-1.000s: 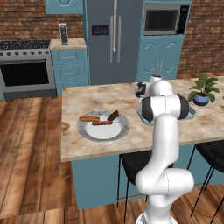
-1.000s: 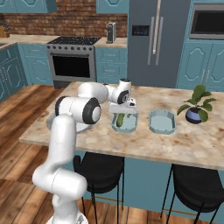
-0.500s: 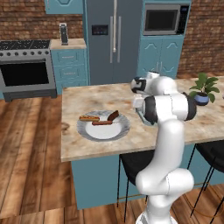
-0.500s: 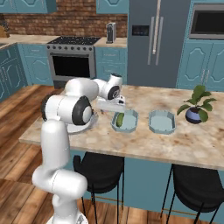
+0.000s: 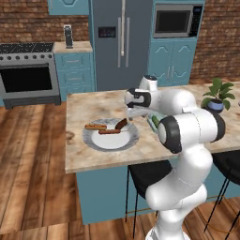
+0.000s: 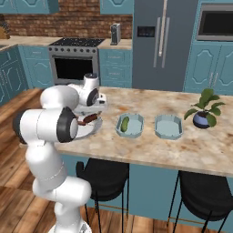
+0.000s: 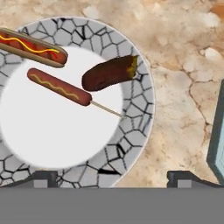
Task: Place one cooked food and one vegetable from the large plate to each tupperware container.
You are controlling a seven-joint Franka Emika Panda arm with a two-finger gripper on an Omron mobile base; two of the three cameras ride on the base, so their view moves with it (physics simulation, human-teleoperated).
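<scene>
The claw [image 7: 112, 177] hangs over the near-right part of the big plate [image 7: 131, 144], its 2 finger tips [image 7: 41, 177] spread wide apart with nothing between them. From the left base view the claw [image 5: 136, 111] sits just above the plate's [image 5: 132, 137] right edge, and from the right base view it [image 6: 93, 108] hovers over the plate [image 6: 93, 129] at the left end of the island counter [image 6: 182, 150].

3 foods lie on the plate's white middle: a hot dog [image 7: 33, 47] in a bun with a yellow line of mustard, a corn dog [image 7: 59, 86] on a thin stick just beside it, and a dark brown sausage [image 7: 109, 72] — this one reaches onto the grey cracked-pattern rim.

To the right of the plate stand 2 pale blue trays, close side by side. The nearer tray [image 6: 129, 125] holds a green pickle-like vegetable [image 6: 124, 123]; the farther tray [image 6: 168, 126] has nothing in it. An edge of the nearer tray [image 7: 217, 140] shows at the right of the hand view.

A potted plant [image 6: 204, 109] stands farther along the counter, past the trays.
</scene>
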